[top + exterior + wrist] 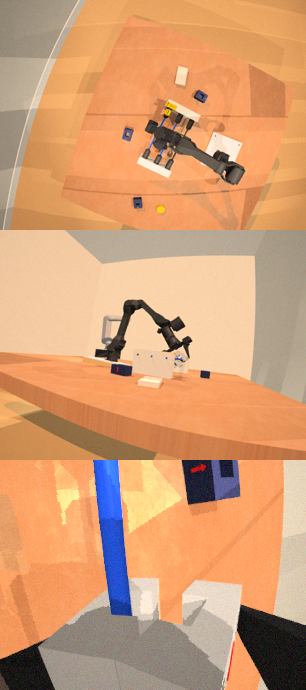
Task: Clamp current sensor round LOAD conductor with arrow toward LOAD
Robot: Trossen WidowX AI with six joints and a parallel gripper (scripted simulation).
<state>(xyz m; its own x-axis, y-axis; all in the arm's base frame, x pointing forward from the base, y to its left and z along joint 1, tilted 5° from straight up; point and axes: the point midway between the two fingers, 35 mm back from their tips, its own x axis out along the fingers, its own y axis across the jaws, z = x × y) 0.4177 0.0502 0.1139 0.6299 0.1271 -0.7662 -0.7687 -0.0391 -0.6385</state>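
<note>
My gripper [143, 678] [157, 137] [183, 351] is shut on the grey split-core sensor [133, 655] [180, 360], with one black finger on each side of it. The blue conductor [109, 522] [163, 121] runs down into the sensor's top slot. A narrow gap shows between the sensor's two upper jaw halves. A sliver of red marking shows on its right side. In the top view the arm hides the sensor. That conductor ends at a yellow plug [167, 113] below the yellow LOAD marker [171, 106].
Two white end blocks [186, 111] [153, 168] carry three parallel conductors. Three dark blue closed sensors [201, 96] [127, 134] [137, 202] lie around; one shows in the wrist view [212, 465]. A white block [181, 75], a yellow disc [160, 208] and the arm's white base plate [225, 143] are there too.
</note>
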